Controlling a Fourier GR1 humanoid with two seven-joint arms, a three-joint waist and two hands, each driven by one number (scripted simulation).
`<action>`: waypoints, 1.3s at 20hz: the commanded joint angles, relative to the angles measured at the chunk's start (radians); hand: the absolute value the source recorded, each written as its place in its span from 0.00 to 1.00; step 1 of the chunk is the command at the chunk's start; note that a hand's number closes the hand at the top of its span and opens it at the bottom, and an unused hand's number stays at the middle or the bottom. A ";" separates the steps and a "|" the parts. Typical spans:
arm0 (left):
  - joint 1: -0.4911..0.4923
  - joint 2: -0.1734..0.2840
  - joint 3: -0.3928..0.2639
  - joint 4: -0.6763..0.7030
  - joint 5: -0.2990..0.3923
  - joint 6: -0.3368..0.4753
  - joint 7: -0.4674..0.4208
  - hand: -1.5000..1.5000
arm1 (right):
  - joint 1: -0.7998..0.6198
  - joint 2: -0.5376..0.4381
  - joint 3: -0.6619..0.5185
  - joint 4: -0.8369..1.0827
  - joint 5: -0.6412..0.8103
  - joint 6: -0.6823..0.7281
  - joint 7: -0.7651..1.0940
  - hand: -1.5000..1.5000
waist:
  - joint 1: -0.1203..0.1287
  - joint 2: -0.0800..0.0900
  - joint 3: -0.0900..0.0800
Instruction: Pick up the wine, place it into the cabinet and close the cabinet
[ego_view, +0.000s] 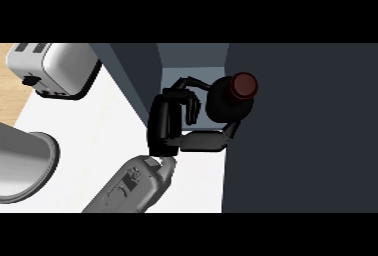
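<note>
I count one wine bottle, one toaster, one steel pot and one cabinet on my feed. One hand shows, on a grey forearm rising from the lower edge; I cannot tell which side it belongs to. Its fingers curl round the dark bottle body. The bottle sits just right of the palm, red cap up, at the cabinet opening.

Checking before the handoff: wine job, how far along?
Done: the wine bottle is off the counter, picked up. In hand: one hand curls round it at the cabinet opening; which hand, I cannot tell. Left: release it inside, shut the cabinet door.
</note>
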 joint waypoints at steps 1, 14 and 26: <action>-0.028 -0.001 -0.050 0.104 0.076 0.071 -0.109 1.00 | 0.027 0.020 0.040 -0.118 -0.030 -0.016 0.034 0.00 | -0.004 0.000 0.000; 0.002 0.000 0.023 0.290 0.003 -0.027 -0.263 1.00 | 0.034 0.005 -0.044 -0.020 -0.080 0.031 -0.065 0.00 | 0.009 0.000 0.000; -0.104 0.000 0.125 0.392 0.064 -0.051 -0.272 1.00 | -0.005 -0.013 -0.057 -0.077 -0.105 -0.012 0.048 0.00 | 0.006 -0.001 0.000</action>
